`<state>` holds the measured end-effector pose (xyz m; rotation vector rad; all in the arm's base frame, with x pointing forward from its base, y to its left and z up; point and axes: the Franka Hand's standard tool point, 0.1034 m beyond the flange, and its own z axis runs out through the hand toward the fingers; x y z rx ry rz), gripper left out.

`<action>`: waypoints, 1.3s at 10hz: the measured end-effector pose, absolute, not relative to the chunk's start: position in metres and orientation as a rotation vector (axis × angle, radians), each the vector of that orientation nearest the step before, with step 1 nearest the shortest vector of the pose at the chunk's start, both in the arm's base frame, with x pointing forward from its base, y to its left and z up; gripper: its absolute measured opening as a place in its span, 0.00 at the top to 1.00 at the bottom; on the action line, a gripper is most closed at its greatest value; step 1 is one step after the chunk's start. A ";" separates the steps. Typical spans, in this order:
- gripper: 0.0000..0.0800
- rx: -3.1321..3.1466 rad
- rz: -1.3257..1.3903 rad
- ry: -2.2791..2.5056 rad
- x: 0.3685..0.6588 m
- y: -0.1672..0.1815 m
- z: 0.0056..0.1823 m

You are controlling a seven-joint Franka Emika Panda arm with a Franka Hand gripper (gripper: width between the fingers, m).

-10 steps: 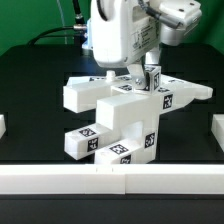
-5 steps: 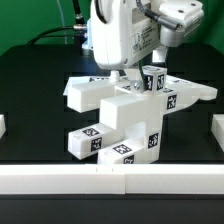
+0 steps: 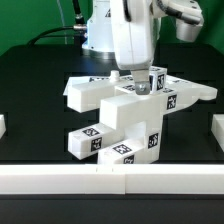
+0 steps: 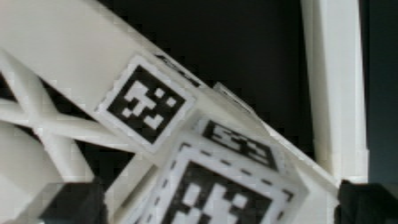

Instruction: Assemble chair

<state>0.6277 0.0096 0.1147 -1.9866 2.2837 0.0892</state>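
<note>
The chair (image 3: 120,118) is a partly built stack of matte white tagged parts in the middle of the black table. A cross-braced plate (image 3: 190,93) reaches toward the exterior view's right, and notched blocks (image 3: 92,141) sit low at the front. A small tagged block (image 3: 153,79) stands upright on top of the stack. My gripper (image 3: 146,74) hangs over this block, open, one finger on each side. In the wrist view the block (image 4: 210,185) fills the space between my dark fingertips (image 4: 71,203), and the gripper (image 4: 217,206) does not clamp it. The plate's cross brace (image 4: 45,115) shows beside it.
A low white wall (image 3: 110,181) runs along the table's front edge. Short white pieces stand at the exterior view's left edge (image 3: 2,126) and right edge (image 3: 215,131). Cables hang behind the arm.
The jaws have spread apart and let go of the small block, which stays upright on the stack. The hand has turned slightly in place.
</note>
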 end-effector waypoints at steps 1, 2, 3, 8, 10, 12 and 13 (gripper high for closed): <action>0.19 -2.086 0.085 2.193 0.627 0.010 0.115; 0.19 -2.199 0.124 2.107 0.624 0.012 0.115; 0.19 -2.346 0.109 1.960 0.626 0.011 0.116; 0.19 -2.664 0.092 1.510 0.624 0.011 0.115; 0.19 -2.738 0.085 1.366 0.624 0.012 0.115; 0.19 -2.872 0.037 1.053 0.629 0.013 0.117; 0.19 -2.897 0.035 0.991 0.629 0.014 0.117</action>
